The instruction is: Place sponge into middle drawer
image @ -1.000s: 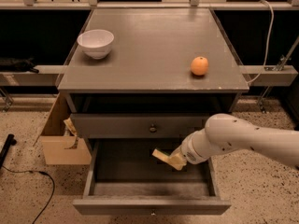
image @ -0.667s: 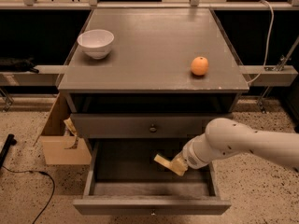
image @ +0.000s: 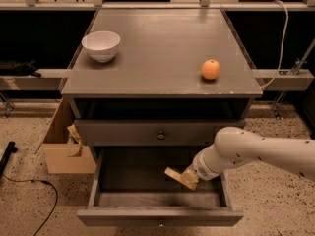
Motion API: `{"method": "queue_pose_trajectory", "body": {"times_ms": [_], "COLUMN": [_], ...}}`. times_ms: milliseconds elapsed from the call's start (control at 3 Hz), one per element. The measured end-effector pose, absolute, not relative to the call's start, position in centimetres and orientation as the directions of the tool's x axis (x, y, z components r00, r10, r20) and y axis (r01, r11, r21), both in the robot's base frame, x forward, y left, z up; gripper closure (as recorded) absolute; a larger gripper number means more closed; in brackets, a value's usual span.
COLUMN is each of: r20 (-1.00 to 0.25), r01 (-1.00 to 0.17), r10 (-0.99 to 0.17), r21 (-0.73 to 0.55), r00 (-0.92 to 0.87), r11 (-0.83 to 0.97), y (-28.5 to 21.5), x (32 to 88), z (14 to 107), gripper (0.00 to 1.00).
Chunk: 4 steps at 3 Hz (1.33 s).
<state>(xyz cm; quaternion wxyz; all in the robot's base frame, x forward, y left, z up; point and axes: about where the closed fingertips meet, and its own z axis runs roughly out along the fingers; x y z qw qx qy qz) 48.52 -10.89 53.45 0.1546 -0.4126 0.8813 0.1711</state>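
Lower left of frame: a thin black cable lies on the speckled floor. Just right of it an open cardboard box stands against the left side of the grey bench.

Upper left, on the bench top: a white bowl, upright, near the left edge.

Centre: under the top is a dark open slot, and below that a closed drawer front with a small round knob. Beneath it the middle drawer is pulled out toward the bottom of the frame, its grey floor, side walls and front panel exposed.

Centre right, inside the drawer opening: the sponge, yellow foam showing, is tilted with its left end free. It sits over the right half of the drawer floor; contact with the floor cannot be determined. The gripper is at the sponge's right end, its fingers pinching that end.

Right, on the bench top: an orange fruit, well apart from the bowl.

Lower right: the white arm enters from the right edge and slopes down into the drawer.

Upper right: a white cord hangs to the right of the bench.
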Motion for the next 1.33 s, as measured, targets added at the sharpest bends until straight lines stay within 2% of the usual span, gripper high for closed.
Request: {"method": "queue_pose_trajectory", "body": {"times_ms": [333,1000,1333], "r20": [-0.404,-0.311,-0.311], "r01": [-0.777,-0.733,-0.733], "r10": [-0.673,-0.668,-0.668], "r21": [0.196,0.368,0.368], "r00": [-0.619,-0.676,-0.676], "r11": [0.598,0.571,0.571], "y": [-10.7,-8.7,-8.7], "x": [48.7,50.0,50.0], "z": [52.0,39.8,39.8], "gripper": [1.0,1.0,1.0]}}
